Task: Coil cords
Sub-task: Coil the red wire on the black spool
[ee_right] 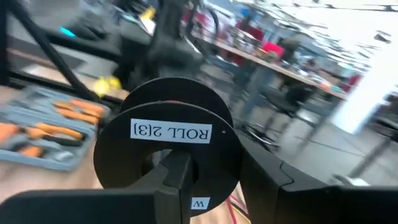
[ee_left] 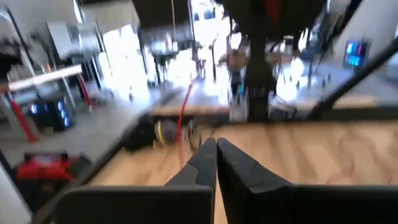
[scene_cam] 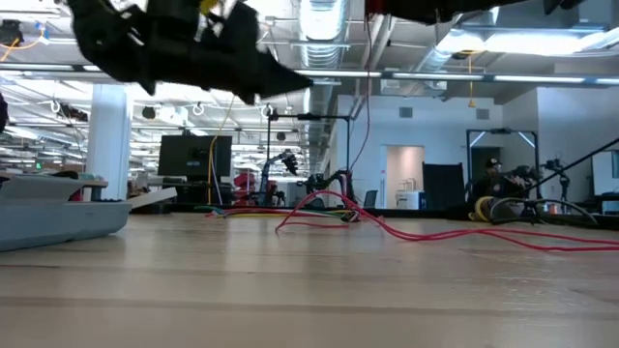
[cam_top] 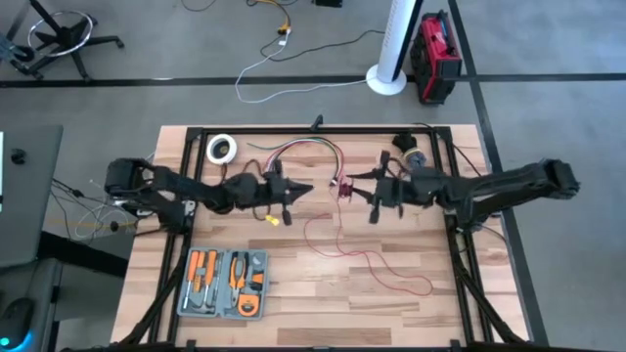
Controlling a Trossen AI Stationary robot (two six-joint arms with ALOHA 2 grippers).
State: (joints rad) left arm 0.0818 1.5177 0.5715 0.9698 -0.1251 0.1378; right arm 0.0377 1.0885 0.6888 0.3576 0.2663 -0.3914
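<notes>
Two end effectors meet mid-table: our left end effector (ee_left: 216, 163) pressed together, our right end effector (ee_right: 208, 180) pinching a black labelled spool (ee_right: 166, 144); thin red wire (cam_top: 364, 258) trails near-right.

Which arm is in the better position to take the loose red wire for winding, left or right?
Probably the left. Its tool is shut, holds nothing visible and hangs beside the red wire trailing over the table. The right tool is shut on the black spool, so it cannot pick up wire.
</notes>
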